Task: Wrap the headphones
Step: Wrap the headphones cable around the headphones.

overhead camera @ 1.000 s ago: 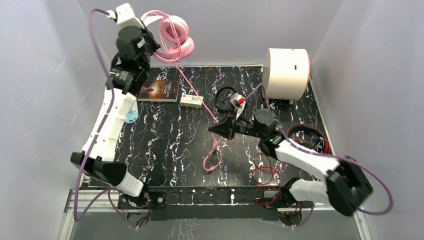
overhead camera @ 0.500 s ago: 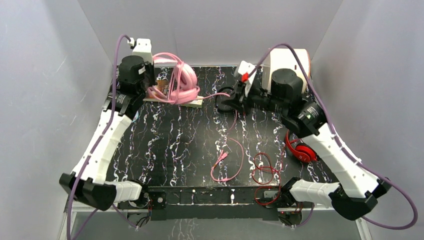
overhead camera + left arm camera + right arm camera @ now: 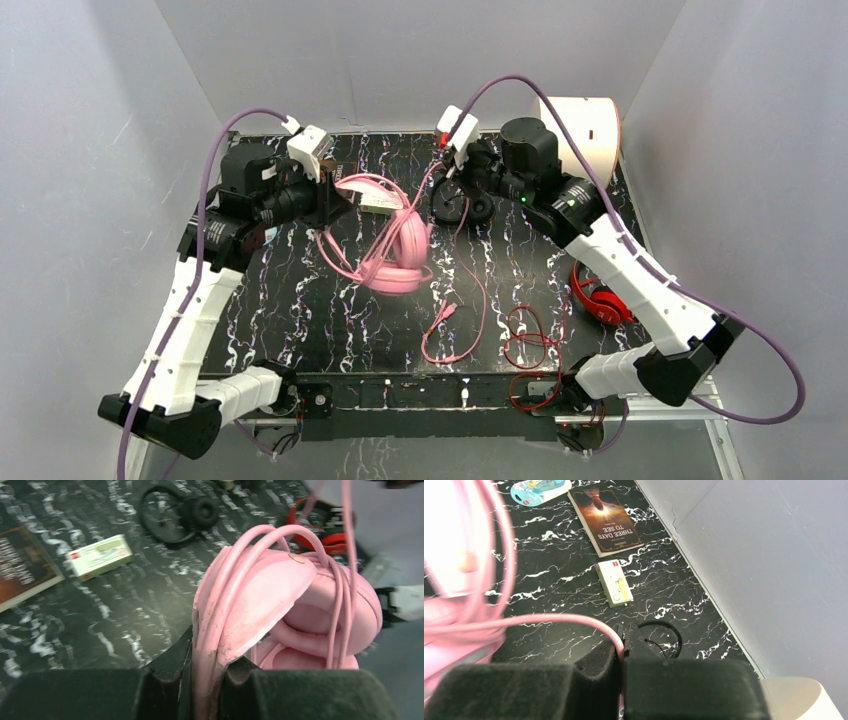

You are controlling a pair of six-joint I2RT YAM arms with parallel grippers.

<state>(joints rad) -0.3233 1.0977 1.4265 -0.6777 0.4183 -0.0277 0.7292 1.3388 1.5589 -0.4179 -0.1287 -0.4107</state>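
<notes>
Over the middle of the black marbled table [image 3: 300,320], the pink headphones [image 3: 398,255] are hanging by their headband from the left gripper [image 3: 207,680], whose jaws are clamping narrowly on the band. The ear cups are hanging well clear of the table top. In the left wrist view, several strands of the pink cable [image 3: 478,300] are running over the band and the outer cup. From the headset the cable is rising to the right gripper [image 3: 621,652], which is pinching it between nearly closed fingers above the far middle of the table. From there the cable is dropping down and curling into a loose loop near the front edge, with its plug lying inside the loop.

Just beneath the right gripper the black headphones [image 3: 455,205] are lying flat on the table. Near the right edge the red headphones [image 3: 600,300] are resting, and their red cable [image 3: 527,340] is lying in coils toward the front, just right of the pink loop.

Beside the left gripper a small white box [image 3: 614,582] is lying, with a book [image 3: 606,522] beyond it at the far left and a blue packet [image 3: 539,489] near the book. At the far right corner a white cylinder [image 3: 585,130] is standing.
</notes>
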